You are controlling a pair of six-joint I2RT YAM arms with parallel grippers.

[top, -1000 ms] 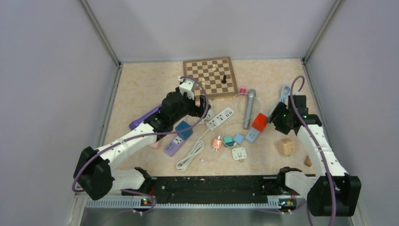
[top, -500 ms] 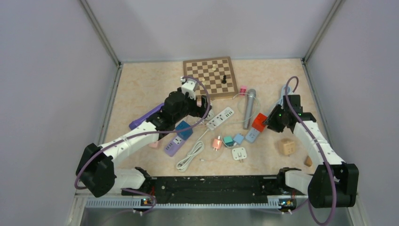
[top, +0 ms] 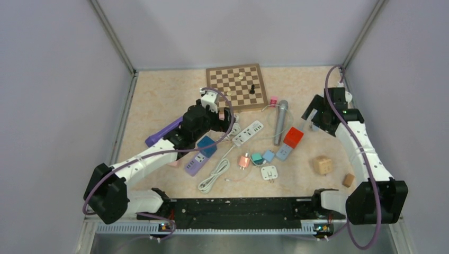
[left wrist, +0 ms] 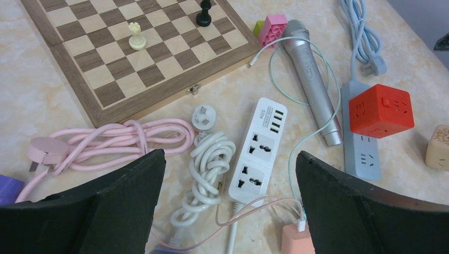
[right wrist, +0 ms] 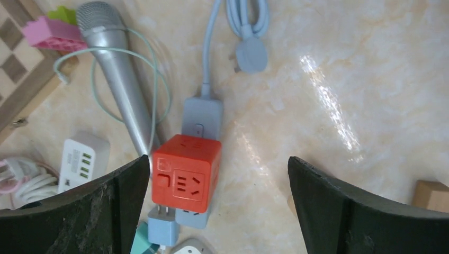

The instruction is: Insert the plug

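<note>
left gripper point(left wrist: 229, 174) hovers wide open, holding nothing. white plug point(left wrist: 204, 116) lies just ahead, a touch left of centre. white power strip point(left wrist: 257, 151) sits beside it, long axis running away. right gripper point(right wrist: 218, 174) is also open and empty, but farther off.

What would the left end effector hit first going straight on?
Probably the white power strip, lying almost centred ahead of the open left end effector; the coiled white cord beside it is close.
</note>
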